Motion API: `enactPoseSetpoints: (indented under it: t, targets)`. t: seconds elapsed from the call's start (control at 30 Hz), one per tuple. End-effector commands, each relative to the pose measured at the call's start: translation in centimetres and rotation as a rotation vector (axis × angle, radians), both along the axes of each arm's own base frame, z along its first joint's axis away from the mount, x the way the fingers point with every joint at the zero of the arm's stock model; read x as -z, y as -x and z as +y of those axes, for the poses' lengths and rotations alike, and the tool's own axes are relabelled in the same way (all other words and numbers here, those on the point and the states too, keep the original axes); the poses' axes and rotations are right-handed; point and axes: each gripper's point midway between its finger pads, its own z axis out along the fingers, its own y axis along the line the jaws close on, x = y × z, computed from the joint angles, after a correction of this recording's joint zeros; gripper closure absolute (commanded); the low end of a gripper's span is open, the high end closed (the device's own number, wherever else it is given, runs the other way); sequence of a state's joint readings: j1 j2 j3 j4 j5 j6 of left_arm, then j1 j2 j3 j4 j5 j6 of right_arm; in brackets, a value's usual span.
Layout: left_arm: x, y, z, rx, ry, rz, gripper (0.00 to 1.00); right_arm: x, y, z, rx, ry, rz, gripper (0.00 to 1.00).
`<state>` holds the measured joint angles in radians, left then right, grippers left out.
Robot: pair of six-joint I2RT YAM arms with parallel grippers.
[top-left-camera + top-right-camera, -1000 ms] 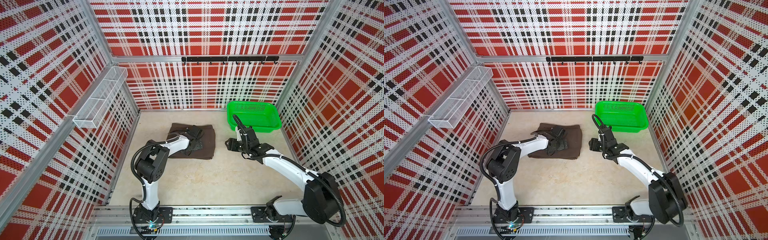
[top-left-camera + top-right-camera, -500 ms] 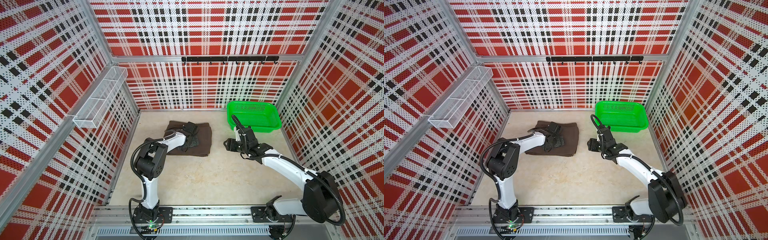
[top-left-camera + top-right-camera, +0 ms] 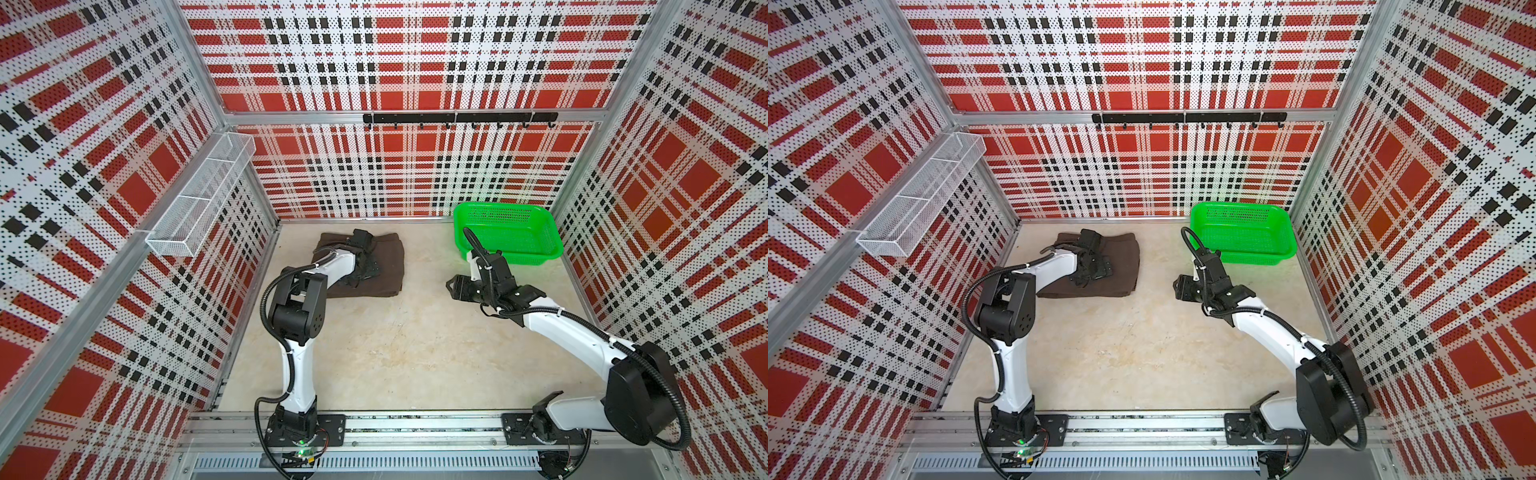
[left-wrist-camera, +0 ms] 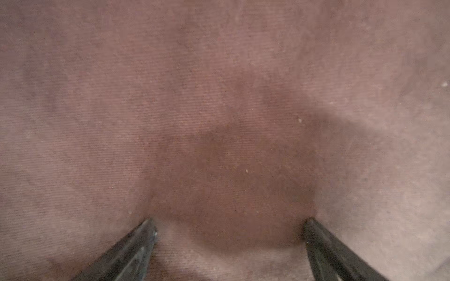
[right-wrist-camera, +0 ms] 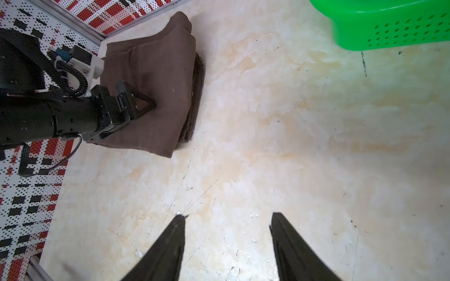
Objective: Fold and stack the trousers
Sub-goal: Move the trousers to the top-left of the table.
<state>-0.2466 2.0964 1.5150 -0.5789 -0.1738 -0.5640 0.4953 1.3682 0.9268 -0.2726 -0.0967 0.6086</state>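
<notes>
The dark brown trousers (image 3: 388, 266) (image 3: 1123, 272) lie folded into a thick rectangle at the table's back left, near the left wall. My left gripper (image 3: 368, 270) (image 3: 1096, 270) rests on top of them, open wide, with both fingertips touching the cloth. In the left wrist view the trousers (image 4: 219, 109) fill the frame around the left gripper (image 4: 229, 221). My right gripper (image 3: 453, 286) (image 3: 1179, 286) (image 5: 227, 215) hangs open over bare table, to the right of the trousers (image 5: 158, 97), with nothing between its fingers.
A bright green mesh basket (image 3: 511, 251) (image 3: 1246, 254) (image 5: 389, 31) stands at the back right, just behind the right arm. A white wire shelf (image 3: 199, 199) hangs on the left wall and a black hook rail (image 3: 457, 118) on the back wall.
The folded trousers have slid towards the back left with my left gripper on top of them. My right gripper has barely moved.
</notes>
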Motion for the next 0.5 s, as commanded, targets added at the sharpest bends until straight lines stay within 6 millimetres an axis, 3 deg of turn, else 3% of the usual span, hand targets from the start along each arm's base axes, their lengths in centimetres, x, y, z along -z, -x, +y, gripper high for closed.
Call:
enactPoseSetpoints:
  t: [0.0, 0.27, 0.47]
  targets:
    - [2.7, 0.6, 3.3, -0.036, -0.045, 0.105, 0.02, -1.2, -0.8, 0.7, -0.012, -0.006, -0.036, 0.4]
    - [2.5, -3.5, 7.1, -0.114, -0.074, 0.081, 0.02, -0.7, -1.1, 0.9, -0.021, 0.003, -0.031, 0.4]
    - [3.2, -5.2, 9.8, -0.16, -0.077, 0.082, 0.02, -0.2, -1.3, 0.9, -0.023, 0.023, -0.031, 0.4]
